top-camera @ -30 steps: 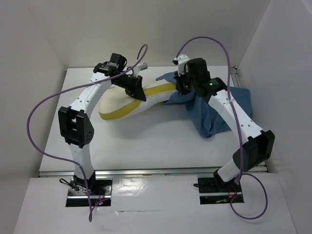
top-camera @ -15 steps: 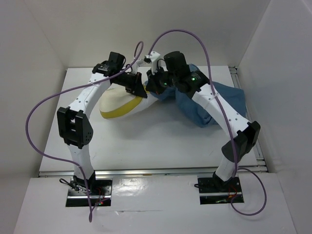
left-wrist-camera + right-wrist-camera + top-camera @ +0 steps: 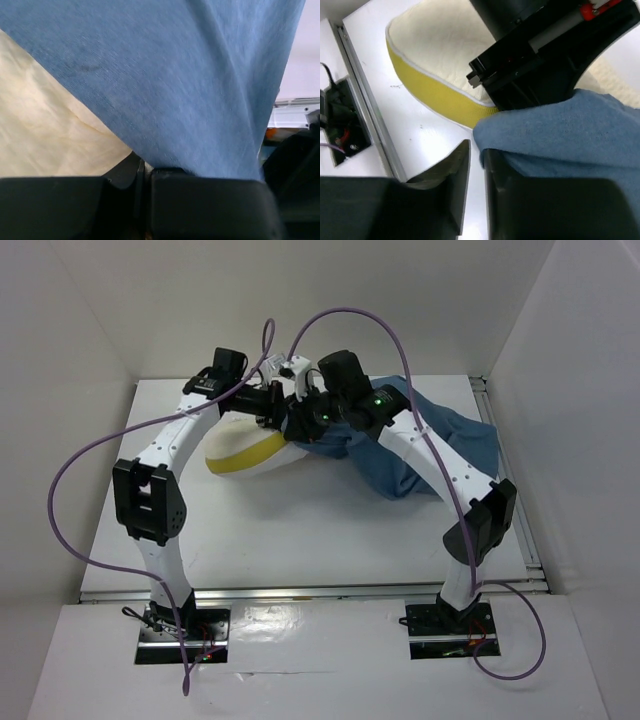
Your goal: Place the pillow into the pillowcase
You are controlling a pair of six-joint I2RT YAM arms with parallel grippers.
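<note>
White table [image 3: 300,540] bears pillow [image 3: 240,455], half-hidden by pillowcase [image 3: 472,445]; left fingers [image 3: 200,210] closed, hold unclear; right fingers [image 3: 545,210] slightly parted, empty.

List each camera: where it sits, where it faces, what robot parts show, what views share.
Top: above and behind, looking down at table; left arm, right arm show.
Left wrist: on left arm, facing pillowcase over pillow; left claw below.
Right wrist: on right arm, looks past right claw at pillow's yellow edge.
Shared: right wrist also shows the left claw; all show pillow, pillowcase.
</note>
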